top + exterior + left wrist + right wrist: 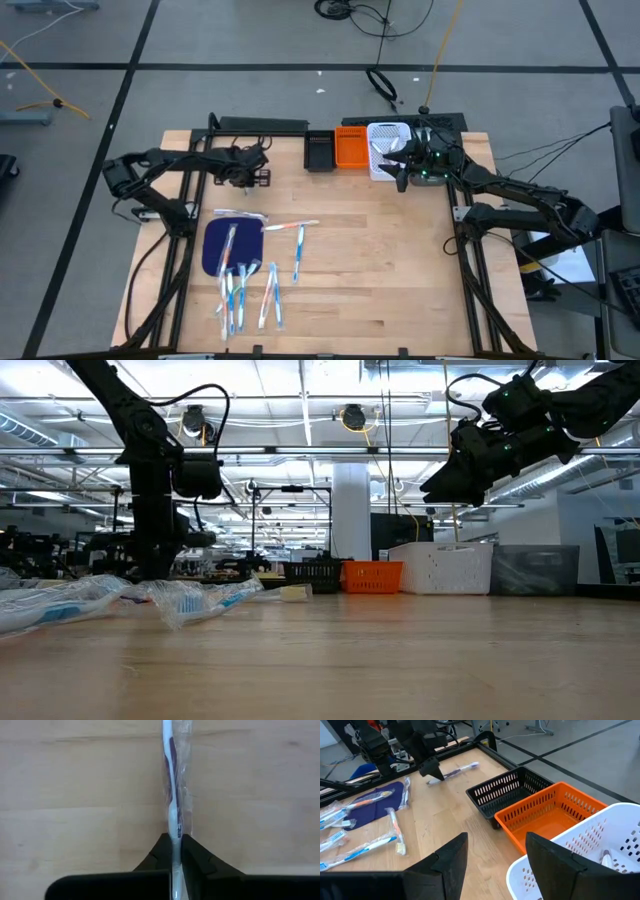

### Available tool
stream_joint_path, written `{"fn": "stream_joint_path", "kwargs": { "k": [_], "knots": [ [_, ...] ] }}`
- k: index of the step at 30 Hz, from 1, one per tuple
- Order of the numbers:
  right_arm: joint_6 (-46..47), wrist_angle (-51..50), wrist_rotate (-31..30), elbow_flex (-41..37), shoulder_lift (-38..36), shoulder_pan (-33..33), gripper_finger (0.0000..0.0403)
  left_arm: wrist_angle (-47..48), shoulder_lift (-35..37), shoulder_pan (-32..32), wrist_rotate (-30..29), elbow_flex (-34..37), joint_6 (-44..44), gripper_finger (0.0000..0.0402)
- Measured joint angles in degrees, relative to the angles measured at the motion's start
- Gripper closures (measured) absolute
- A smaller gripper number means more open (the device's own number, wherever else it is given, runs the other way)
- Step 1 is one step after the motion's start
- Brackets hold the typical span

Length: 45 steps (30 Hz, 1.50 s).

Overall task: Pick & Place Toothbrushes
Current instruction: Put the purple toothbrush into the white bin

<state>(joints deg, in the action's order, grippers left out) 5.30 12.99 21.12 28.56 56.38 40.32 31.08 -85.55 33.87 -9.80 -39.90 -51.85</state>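
Wrapped toothbrush [172,795] sits pinched in left gripper [172,851] jaws; right gripper [495,851] gapes over white bin [580,855].

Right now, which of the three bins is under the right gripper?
The white bin, the rightmost of the row. The right gripper, open, hovers over its edge; the orange bin and black bin stand apart.
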Motion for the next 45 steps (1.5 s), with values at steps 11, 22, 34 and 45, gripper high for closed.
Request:
{"fn": "stream_joint_path", "kwargs": {
  "k": [11, 22, 34, 45],
  "knots": [
    [2.0, 0.2, 1.7, 0.0, 0.0, -0.6, 0.0209, -10.6, 14.0, -10.0, -3.9, -0.1, 7.1, 0.0397],
    [4.6, 9.1, 3.1, 0.0, 0.0, -7.8, 0.0209, -43.6, 14.9, -22.1, -2.0, -0.2, 21.9, 0.0395],
    [9.0, 20.2, 2.7, 0.0, 0.0, -15.2, 0.0209, -69.1, 5.8, -29.6, -2.2, -0.2, 31.1, 0.0396],
    [10.1, 22.7, -1.8, 0.0, 0.0, -17.6, 0.0209, -76.4, -5.6, -31.5, -2.1, -5.6, 34.0, 0.0397]
  ]
}}
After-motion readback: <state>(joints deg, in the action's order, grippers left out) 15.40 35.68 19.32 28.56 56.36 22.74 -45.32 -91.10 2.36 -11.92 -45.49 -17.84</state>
